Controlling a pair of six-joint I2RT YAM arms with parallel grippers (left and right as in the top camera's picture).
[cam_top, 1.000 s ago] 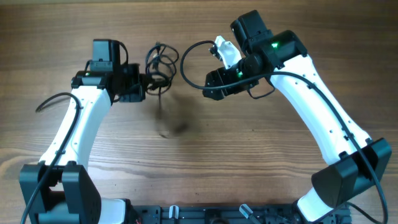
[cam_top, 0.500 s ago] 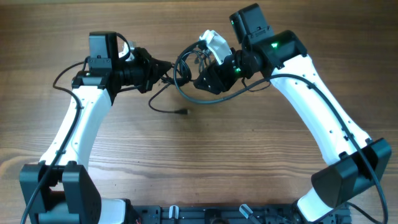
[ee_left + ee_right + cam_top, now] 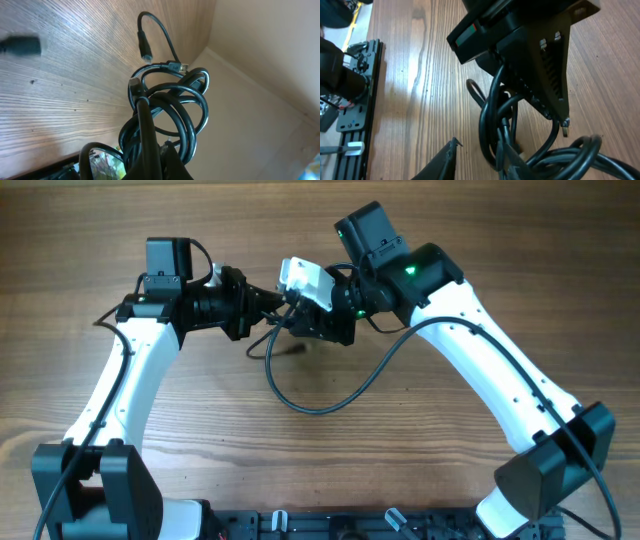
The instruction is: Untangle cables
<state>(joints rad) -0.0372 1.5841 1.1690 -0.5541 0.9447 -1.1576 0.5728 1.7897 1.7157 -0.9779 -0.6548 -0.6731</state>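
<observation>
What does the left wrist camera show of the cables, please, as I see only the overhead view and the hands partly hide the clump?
Observer: The cables form several stacked loops rising from the shut left hand.
Operator: Thanks; is any plug end free?
Observer: Yes, one plug arches up clear of the loops.
Operator: Has the right hand gripped?
Observer: Cannot tell; its wrist view shows two fingers, with the loops at and between them.
</observation>
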